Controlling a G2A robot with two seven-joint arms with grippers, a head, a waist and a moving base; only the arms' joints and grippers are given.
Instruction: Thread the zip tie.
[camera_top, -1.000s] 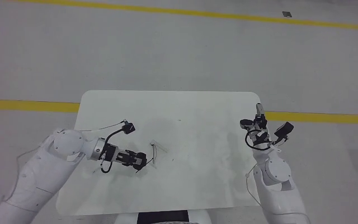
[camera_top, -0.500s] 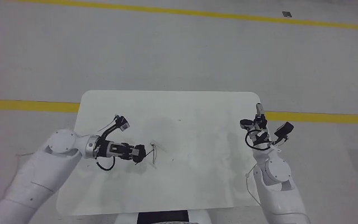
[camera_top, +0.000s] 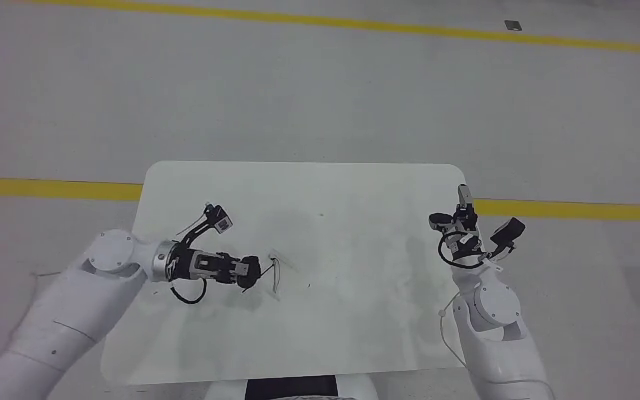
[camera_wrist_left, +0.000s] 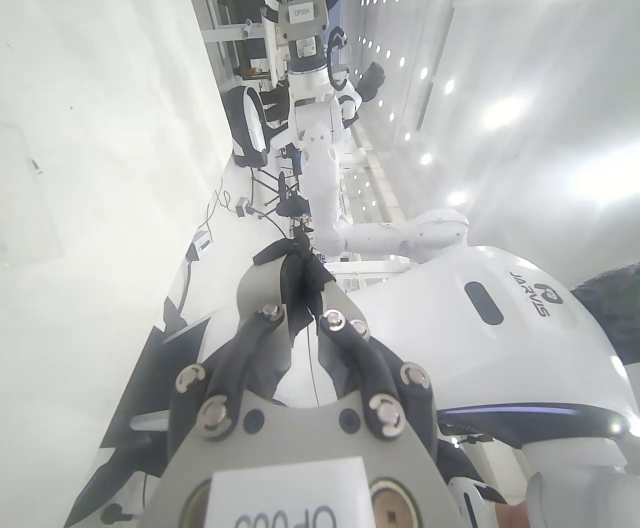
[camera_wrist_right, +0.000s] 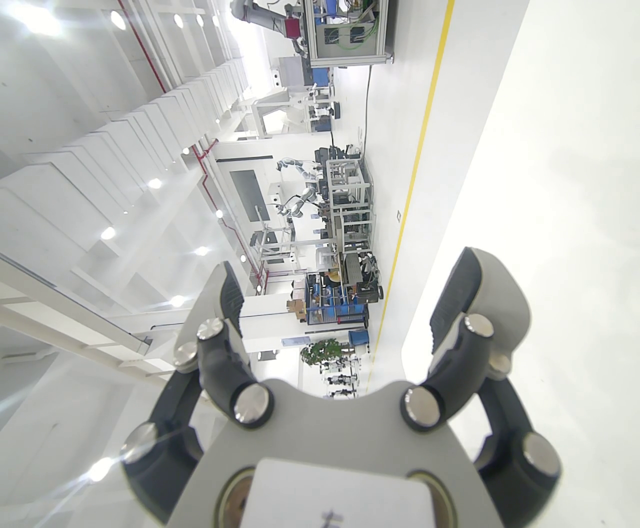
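Leftward over the white table (camera_top: 350, 200), the left gripper (camera_top: 252, 269) clenches the thin zip tie (camera_top: 273, 279); the right gripper (camera_wrist_right: 350, 280) hangs released at the right edge.

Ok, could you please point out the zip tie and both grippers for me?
zip tie (camera_top: 275, 275), top view, middle of its thin strand.
left gripper (camera_wrist_left: 296, 280), left wrist view, between its shut fingertips.
right gripper (camera_wrist_right: 347, 262), right wrist view, gap midway between its open fingertips.

White table (camera_top: 350, 195); grey floor (camera_top: 300, 90), yellow stripes (camera_top: 60, 188). Black-tipped left pincer (camera_wrist_left: 297, 270); grey right pincer (camera_wrist_right: 350, 280), black pads (camera_wrist_right: 450, 295).
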